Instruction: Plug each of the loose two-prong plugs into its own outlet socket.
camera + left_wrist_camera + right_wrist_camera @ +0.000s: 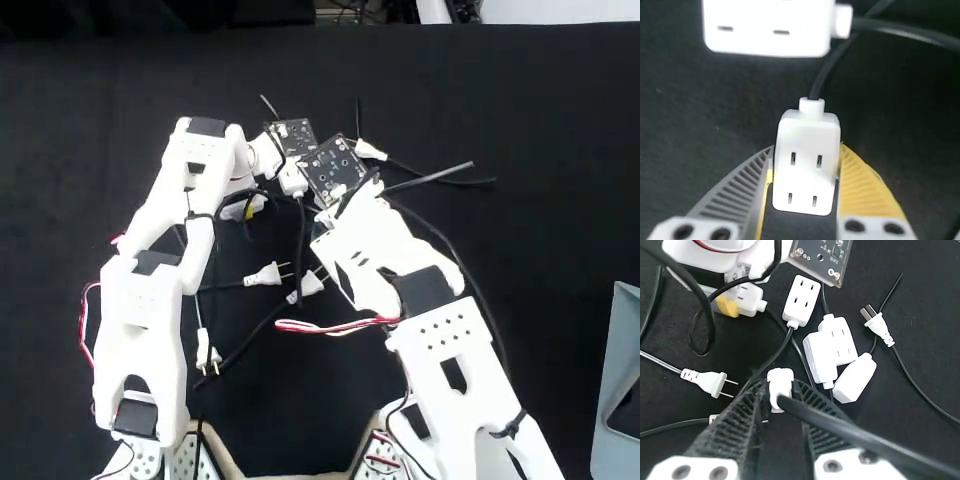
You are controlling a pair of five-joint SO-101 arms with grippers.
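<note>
Far outlet block [767,27] blurry, cut by frame edge; its cord [900,32] too.

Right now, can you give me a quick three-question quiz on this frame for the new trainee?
1. True or false: the left gripper is shut on a white socket block.
2. What sits between the fingers of the right gripper?
A. a white plug on a black cable
B. a circuit board
C. nothing
3. Fill in: the face of the held socket block shows ___ pairs of slots.

Key: 1 true; 2 A; 3 two.
</note>
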